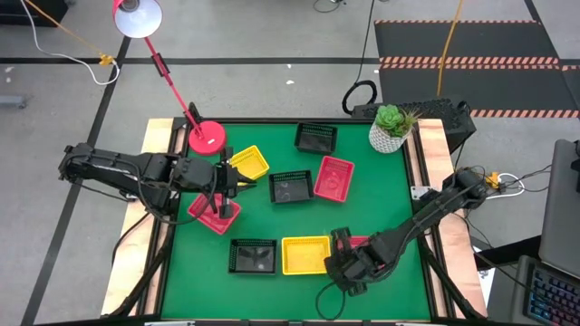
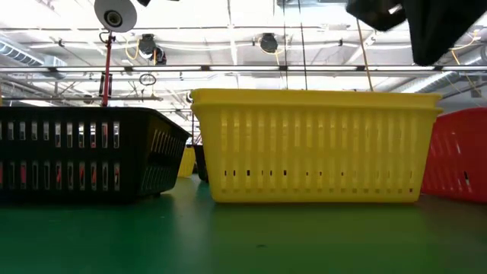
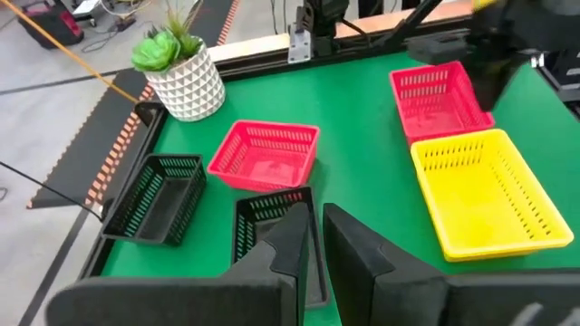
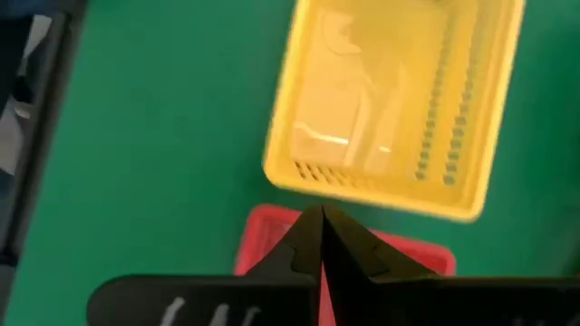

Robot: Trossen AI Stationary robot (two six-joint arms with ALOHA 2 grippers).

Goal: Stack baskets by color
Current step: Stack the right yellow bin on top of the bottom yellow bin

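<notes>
Nearest the front edge of the green bench (image 1: 181, 272) lies a row of baskets: a black basket (image 1: 253, 256), then the front yellow basket (image 1: 306, 254) just beside it, which serves as landmark. Touching that yellow basket's right end is a red basket (image 4: 263, 243), largely covered by the right gripper (image 1: 342, 243), whose jaws are pressed together over its rim without holding it.

Farther back from the yellow basket sit a second black basket (image 1: 290, 186) and a tilted red one (image 1: 333, 177) beside it. Back and to the left, the left gripper (image 1: 222, 186) hangs over another red basket (image 1: 214, 214), near a second yellow basket (image 1: 249, 162); its jaws stand nearly together, holding nothing visible.

Farthest back are a third black basket (image 1: 316, 137), a white plant pot (image 1: 391, 129) and a pink lamp base (image 1: 207, 138).
</notes>
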